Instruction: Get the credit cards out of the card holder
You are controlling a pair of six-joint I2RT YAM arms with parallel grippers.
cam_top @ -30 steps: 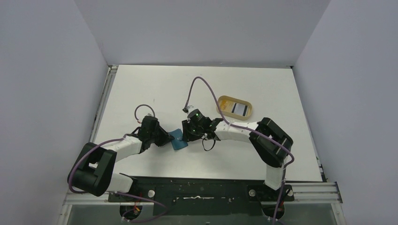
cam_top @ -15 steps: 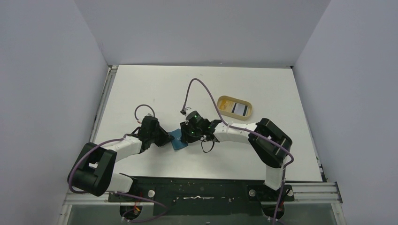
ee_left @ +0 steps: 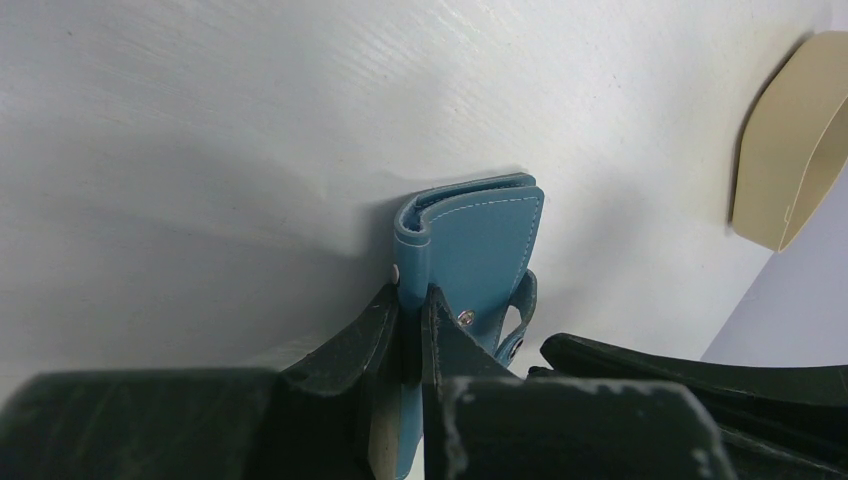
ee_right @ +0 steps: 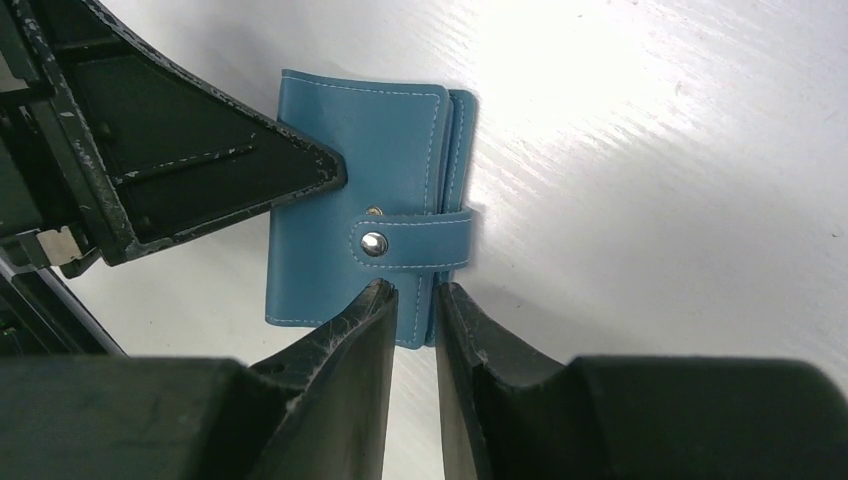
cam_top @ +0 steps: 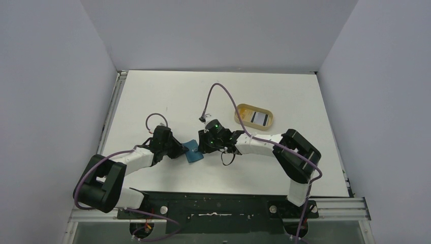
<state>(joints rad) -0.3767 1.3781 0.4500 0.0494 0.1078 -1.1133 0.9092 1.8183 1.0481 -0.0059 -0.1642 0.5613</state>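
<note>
The teal card holder (cam_top: 193, 151) lies on the white table between the two arms, folded, with its snap strap (ee_right: 410, 243) unfastened across the front. My left gripper (ee_left: 412, 300) is shut on the holder's (ee_left: 480, 250) near edge. My right gripper (ee_right: 410, 292) points down at the holder (ee_right: 350, 150) just below the strap. Its jaws stand a narrow gap apart, one tip over the front face and the other just off the free edge. One credit card (cam_top: 259, 118), white with black bands, lies in the tan tray (cam_top: 243, 109).
The tan oval tray (ee_left: 790, 150) sits to the back right of the holder. A purple cable (cam_top: 213, 91) loops up from the right wrist. Grey walls close in the table on three sides.
The right gripper shifted slightly, left then back right, beside the holder, and its jaws have narrowed a little. The left gripper and the holder have not moved.
</note>
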